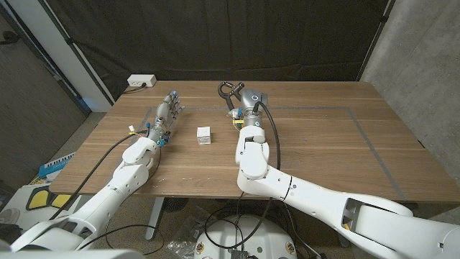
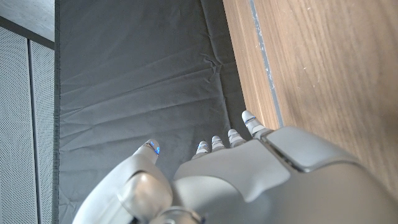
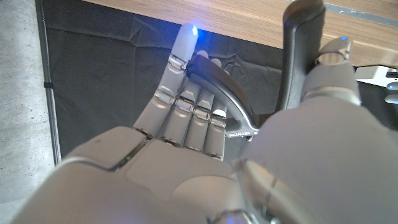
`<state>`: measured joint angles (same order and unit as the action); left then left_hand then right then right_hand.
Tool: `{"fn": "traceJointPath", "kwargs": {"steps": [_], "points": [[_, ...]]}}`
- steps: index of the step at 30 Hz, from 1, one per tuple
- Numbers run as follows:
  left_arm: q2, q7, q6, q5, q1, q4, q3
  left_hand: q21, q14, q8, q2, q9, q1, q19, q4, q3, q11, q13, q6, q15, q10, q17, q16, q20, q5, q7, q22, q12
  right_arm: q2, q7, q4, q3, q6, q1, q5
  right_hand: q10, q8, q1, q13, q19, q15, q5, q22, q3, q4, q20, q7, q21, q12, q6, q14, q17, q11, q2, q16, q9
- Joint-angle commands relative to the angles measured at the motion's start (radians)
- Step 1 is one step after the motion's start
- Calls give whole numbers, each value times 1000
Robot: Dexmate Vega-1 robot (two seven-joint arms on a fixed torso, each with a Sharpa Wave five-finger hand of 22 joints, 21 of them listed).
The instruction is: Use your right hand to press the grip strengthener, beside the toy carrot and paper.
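The right robot hand (image 1: 243,108) grips the black, metal-sprung grip strengthener (image 3: 231,99) at the wooden surface's (image 1: 323,137) far middle, while the left robot hand (image 1: 166,115) waits, fingers spread.

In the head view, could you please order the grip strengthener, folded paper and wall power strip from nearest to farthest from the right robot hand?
1. Grip strengthener: held in the right robot hand.
2. Folded paper: toward the robot's left.
3. Power strip: on the table's far left corner.
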<state>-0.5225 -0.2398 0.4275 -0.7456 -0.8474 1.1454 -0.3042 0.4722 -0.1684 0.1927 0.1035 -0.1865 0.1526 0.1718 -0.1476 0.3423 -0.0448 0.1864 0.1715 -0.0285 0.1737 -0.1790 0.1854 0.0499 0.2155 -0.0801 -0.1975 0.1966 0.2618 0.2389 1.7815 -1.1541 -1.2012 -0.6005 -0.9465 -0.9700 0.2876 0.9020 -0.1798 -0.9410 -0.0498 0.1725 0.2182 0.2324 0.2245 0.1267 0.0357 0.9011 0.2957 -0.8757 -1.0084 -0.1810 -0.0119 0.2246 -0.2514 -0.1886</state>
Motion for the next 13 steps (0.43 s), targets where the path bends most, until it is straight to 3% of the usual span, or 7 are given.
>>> {"fn": "traceJointPath", "kwargs": {"steps": [1, 13], "points": [[-7, -35, -6, -2, 17, -18, -6, -3, -40, 5, 6, -2, -1, 30, 3, -2, 4, 2, 94, -5, 25, -2, 2, 8, 4, -5, -2, 4, 28, 83, 16, 0, -13, -3, 33, -6, -3, 374, -2, -18, -187, 5, 1, 298, -61, 91, -62, 6, -3, -72, -132, -3, -5, -369, 0, -1], [-3, -85, -74, -6, 60, -86, -36, -5, -43, 3, 8, -2, -2, 33, 3, -2, 2, 2, 98, -4, 31, -2, 1, 7, 4, -6, -2, 2, 10, 200, -2, 36, -6, -34, 75, -12, -12, 374, -2, -20, -187, 5, -5, 293, -66, 89, -68, 11, -9, -80, -137, -2, -9, -367, 6, -2]]}}
